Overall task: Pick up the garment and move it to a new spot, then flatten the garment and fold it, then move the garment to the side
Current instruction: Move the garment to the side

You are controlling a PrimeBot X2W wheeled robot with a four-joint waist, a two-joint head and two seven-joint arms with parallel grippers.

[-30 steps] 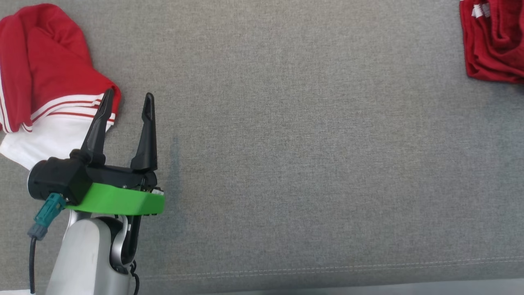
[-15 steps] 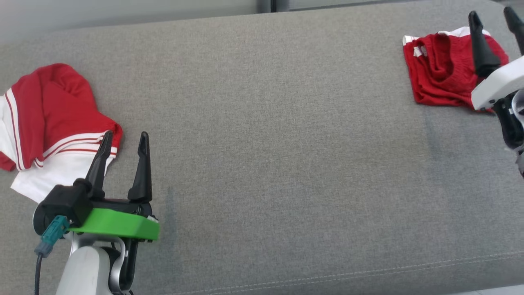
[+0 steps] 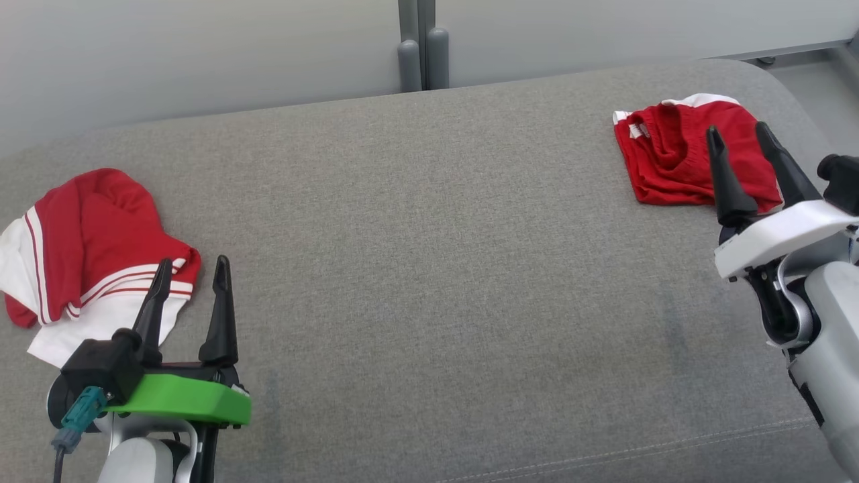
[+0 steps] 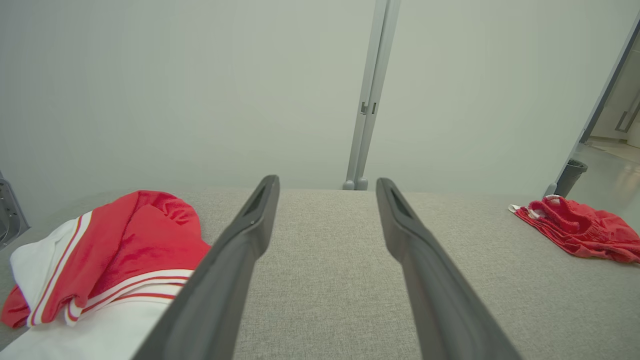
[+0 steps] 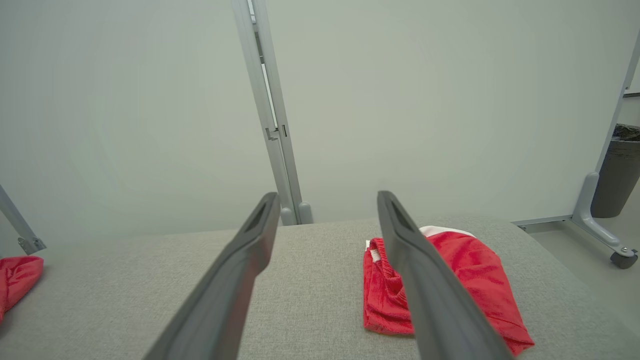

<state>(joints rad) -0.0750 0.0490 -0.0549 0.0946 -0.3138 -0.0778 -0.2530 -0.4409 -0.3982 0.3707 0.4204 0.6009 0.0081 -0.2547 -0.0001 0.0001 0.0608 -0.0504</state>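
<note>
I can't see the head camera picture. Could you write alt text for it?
A crumpled red-and-white garment lies at the left of a grey cushioned surface and a red garment at its far right. The left end effector and the right end effector, both open and empty, each sit near one.

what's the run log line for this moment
left gripper: open, empty | right gripper: open, empty | red-and-white garment: crumpled, left on grey cushion | red garment: folded, right | grasp: none yet

Crumpled red-and-white garment lies far left; folded red garment far right.
</note>
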